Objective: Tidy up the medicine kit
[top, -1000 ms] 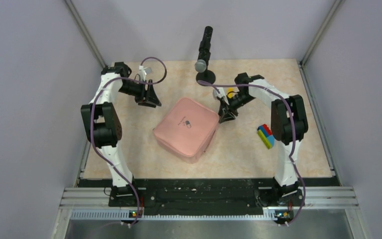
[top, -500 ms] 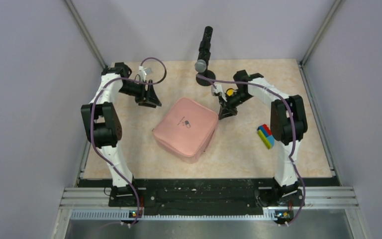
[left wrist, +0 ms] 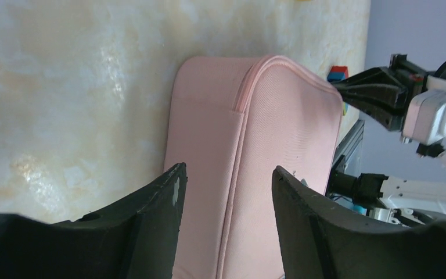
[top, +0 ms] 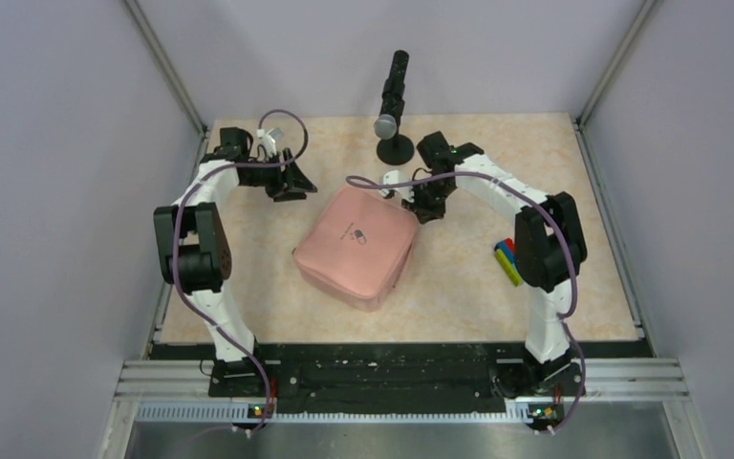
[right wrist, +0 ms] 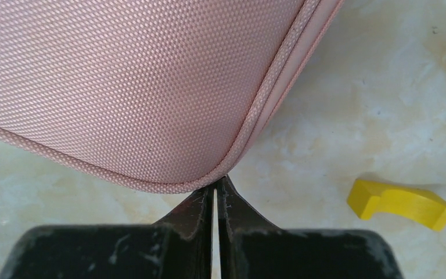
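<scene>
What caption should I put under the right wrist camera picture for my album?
Shut right gripper at the pink medicine kit corner, yellow piece nearby.

One medicine kit [top: 356, 247] — one toy-brick block [top: 508, 260], one yellow piece [right wrist: 402, 203], one black stand [top: 394, 105].

- Top external: fixed, high behind the arm bases [top: 239, 368], tilted down over the whole table [top: 459, 287]; far.
- Left wrist: low, near, sighting between its fingers [left wrist: 151, 221] along the kit [left wrist: 279, 145] towards the right arm [left wrist: 435, 110].
- Right wrist: very near, looking down past its fingertips [right wrist: 196, 210] at a kit corner.
- Shared by all: kit.
</scene>
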{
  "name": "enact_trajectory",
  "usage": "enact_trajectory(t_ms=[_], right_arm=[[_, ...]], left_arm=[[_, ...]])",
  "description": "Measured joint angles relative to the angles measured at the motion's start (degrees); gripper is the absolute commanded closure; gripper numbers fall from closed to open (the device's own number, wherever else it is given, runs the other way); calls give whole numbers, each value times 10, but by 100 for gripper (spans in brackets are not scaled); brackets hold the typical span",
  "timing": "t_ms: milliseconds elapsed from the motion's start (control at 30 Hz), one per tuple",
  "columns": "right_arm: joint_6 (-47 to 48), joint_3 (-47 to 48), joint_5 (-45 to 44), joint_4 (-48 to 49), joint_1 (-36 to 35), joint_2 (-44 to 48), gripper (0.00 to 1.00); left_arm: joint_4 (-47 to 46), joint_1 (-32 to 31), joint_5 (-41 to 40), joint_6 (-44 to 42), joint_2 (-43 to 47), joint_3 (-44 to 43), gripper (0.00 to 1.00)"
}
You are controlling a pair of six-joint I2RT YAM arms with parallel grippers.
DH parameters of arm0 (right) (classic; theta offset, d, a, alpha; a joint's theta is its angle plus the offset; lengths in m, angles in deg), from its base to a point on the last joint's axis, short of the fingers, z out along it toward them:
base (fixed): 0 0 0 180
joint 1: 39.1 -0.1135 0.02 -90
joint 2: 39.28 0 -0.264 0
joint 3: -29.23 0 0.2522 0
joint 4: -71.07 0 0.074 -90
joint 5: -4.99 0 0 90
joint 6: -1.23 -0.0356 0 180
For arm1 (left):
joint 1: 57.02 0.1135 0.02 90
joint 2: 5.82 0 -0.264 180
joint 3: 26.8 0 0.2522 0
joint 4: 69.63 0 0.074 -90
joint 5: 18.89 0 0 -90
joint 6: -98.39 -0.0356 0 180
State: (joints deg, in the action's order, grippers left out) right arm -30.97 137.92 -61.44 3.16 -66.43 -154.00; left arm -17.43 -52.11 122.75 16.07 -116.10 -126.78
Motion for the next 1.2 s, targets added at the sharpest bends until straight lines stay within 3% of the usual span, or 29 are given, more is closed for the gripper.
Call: enact_trajectory(t_ms=[333, 433, 700, 967, 1200], right_arm=[[67, -9, -101, 64, -27, 14, 100], [91, -11, -122, 88, -35, 14, 100], [131, 36, -193, 71, -65, -16, 100], [168, 39, -198, 79, -86, -19, 100], [188, 37, -196, 87, -89, -19, 100]], left_arm=[[-338, -70, 23, 154, -41, 14, 33], [-396, -95, 19, 176, -78, 3, 33], [-459, -119, -1, 177, -76, 79, 37], [-450, -103, -16, 177, 77, 263, 35], [-423, -114, -7, 175, 68, 233, 35]])
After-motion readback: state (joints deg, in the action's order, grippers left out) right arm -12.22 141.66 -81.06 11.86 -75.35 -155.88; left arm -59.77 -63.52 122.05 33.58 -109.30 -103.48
